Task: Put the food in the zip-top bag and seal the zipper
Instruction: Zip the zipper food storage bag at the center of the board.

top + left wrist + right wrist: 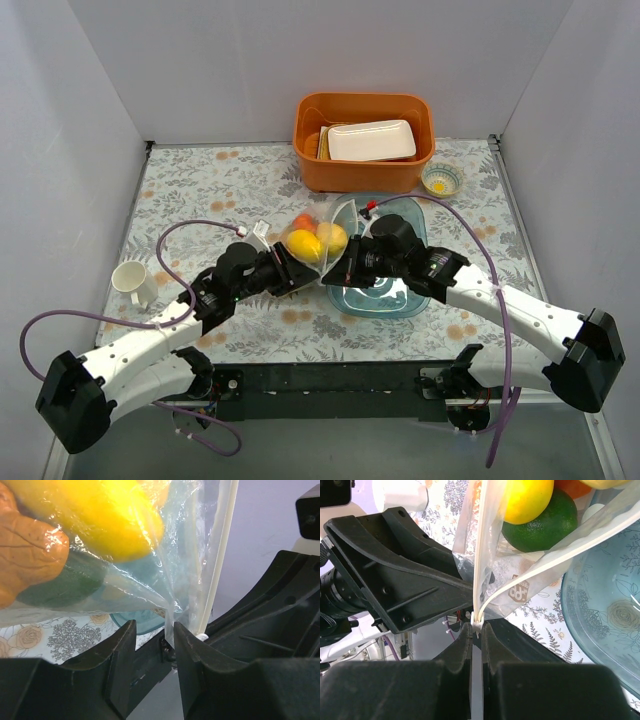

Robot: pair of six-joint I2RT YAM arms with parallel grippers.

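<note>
The zip-top bag (318,240) hangs between both grippers above the table. Inside it lies the food: yellow pieces (305,245), an orange one (303,221) and a green one (545,527). In the left wrist view a yellow piece (115,520) and a wrinkled orange piece (27,555) press against the film. My right gripper (477,627) is shut on the white slider at the end of the zipper (482,555). The two zipper strips part above it, so the mouth gapes. My left gripper (154,630) stands open, with a bag corner touching its right finger.
A clear blue dish (400,290) lies under the right gripper. At the back an orange bin (363,165) holds a white tray (371,140). A small bowl (441,180) sits beside the bin and a white mug (132,282) stands at the left.
</note>
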